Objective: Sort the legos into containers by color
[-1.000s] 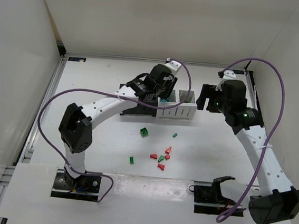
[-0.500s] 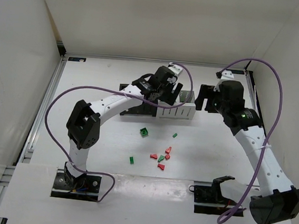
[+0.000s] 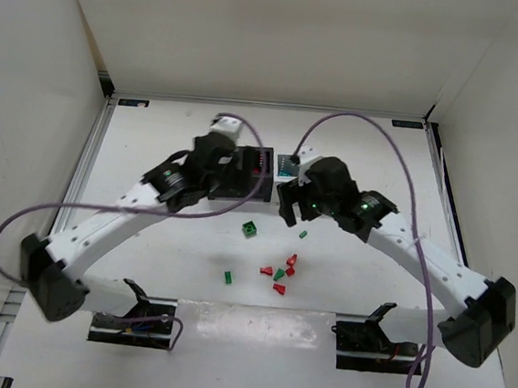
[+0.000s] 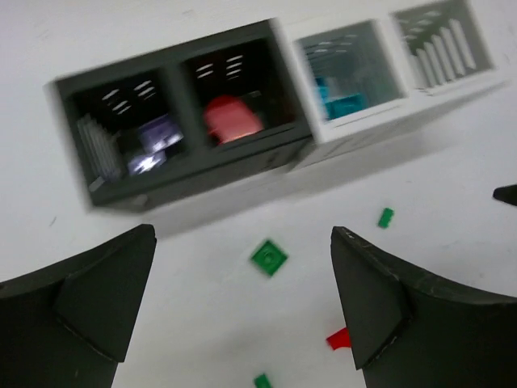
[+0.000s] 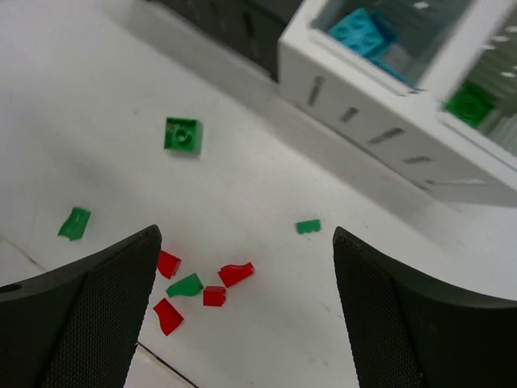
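Green square lego: flat on the desk, hollow underside up, just in front of the containers, below the seam between the black pair and the white pair. Square in plan, so no long axis to line up with. Seen corner-on from the left wrist, nearly edge-on from the right wrist.

Sits almost centred in the gap of the left pincer, a little ahead of it. From the right pincer, lies off beyond its left finger, up and away toward the black pair. Probably the easier reach for the left arm: a straight drop, perhaps with a slight wrist turn to meet flat faces rather than corners.

Small green lego close to the right pincer's gap, just before the white pair; likely the right arm's better target. Red legos clustered further from the containers, one curved green piece among them. Another green scrap well apart to the side.

Both pincers spread wide, holding nothing, touching nothing, hanging above the desk.

Containers already carrying a purple piece, a red piece, teal legos and, in the end white bin, a green brick. Presumably the destination for the green square, at the far end of the row from the left arm.
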`<state>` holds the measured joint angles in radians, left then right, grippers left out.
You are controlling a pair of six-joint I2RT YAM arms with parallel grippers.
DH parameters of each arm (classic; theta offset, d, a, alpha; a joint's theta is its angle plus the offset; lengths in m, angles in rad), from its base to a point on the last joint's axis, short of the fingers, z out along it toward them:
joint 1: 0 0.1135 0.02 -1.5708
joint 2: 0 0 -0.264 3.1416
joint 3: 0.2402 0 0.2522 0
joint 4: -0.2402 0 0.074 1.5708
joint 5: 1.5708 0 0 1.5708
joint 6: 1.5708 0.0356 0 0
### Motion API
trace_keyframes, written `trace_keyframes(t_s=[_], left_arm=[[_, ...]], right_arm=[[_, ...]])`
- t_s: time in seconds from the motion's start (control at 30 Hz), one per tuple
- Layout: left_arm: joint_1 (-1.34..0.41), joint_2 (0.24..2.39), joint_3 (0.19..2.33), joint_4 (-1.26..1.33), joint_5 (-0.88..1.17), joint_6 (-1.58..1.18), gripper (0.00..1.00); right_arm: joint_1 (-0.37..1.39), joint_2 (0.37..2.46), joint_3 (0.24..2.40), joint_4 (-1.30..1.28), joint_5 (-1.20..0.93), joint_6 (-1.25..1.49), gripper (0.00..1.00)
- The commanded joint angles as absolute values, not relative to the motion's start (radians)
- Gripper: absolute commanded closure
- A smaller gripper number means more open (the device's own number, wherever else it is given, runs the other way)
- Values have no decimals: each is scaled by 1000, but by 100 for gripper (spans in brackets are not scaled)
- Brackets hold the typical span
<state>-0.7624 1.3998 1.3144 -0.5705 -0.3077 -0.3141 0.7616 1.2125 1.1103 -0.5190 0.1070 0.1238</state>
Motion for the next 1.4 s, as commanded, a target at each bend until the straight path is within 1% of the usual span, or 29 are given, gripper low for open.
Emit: trace_keyframes(t_s=[0.0,0.03,0.1,0.13,0.17,0.2,0.27,0.3,0.5,0.67,0.83,0.93,0.97,1.1,1.13,1.2,1.23,1.27,1.3,1.37], left_arm=[[-721,1237,1165,-730,-526,-570,0],[-698,1167,1140,-832,-531,-639,0],[-692,1120,1047,-874,-544,-739,0],[-687,1050,1004,-908,-542,-758,0],[-687,1026,987,-917,-543,-778,0],[-686,1008,945,-954,-549,-831,0],[-684,936,930,-966,-554,-842,0],[-684,901,920,-972,-555,-845,0],[-683,896,911,-1021,-578,-856,0],[-686,913,913,-1028,-580,-861,0],[-684,913,910,-1023,-581,-857,0],[-684,900,908,-1020,-581,-851,0],[-684,897,907,-1022,-586,-850,0],[-684,891,908,-1022,-591,-847,0],[-683,893,908,-1026,-591,-847,0],[-684,887,911,-1040,-604,-857,0],[-683,882,911,-1054,-612,-857,0],[-684,879,911,-1057,-617,-859,0],[-684,873,913,-1057,-621,-856,0],[-684,864,913,-1054,-623,-847,0]], right_arm=[[819,1282,1077,-425,-30,61,12],[839,1313,1074,-369,-40,26,12],[867,1382,1100,-360,-46,9,10],[893,1408,1110,-356,-54,-29,10],[894,1490,1133,-348,-54,-28,10],[897,1515,1158,-347,-61,-31,10],[890,1619,1198,-350,-87,-22,10],[887,1640,1219,-347,-87,-21,10],[911,1784,1267,-319,-35,-37,10],[931,1851,1290,-302,-5,-48,10],[924,1907,1298,-302,-5,-43,15],[927,1930,1305,-305,-5,-38,17],[934,1930,1305,-304,27,-32,19],[951,1942,1308,-293,57,-32,34],[956,1947,1312,-298,64,-34,40],[956,1951,1316,-301,69,-31,49],[959,1950,1316,-305,71,-29,56],[959,1944,1316,-308,72,-25,58],[960,1936,1313,-308,72,-25,63],[965,1907,1305,-307,75,-21,64]])
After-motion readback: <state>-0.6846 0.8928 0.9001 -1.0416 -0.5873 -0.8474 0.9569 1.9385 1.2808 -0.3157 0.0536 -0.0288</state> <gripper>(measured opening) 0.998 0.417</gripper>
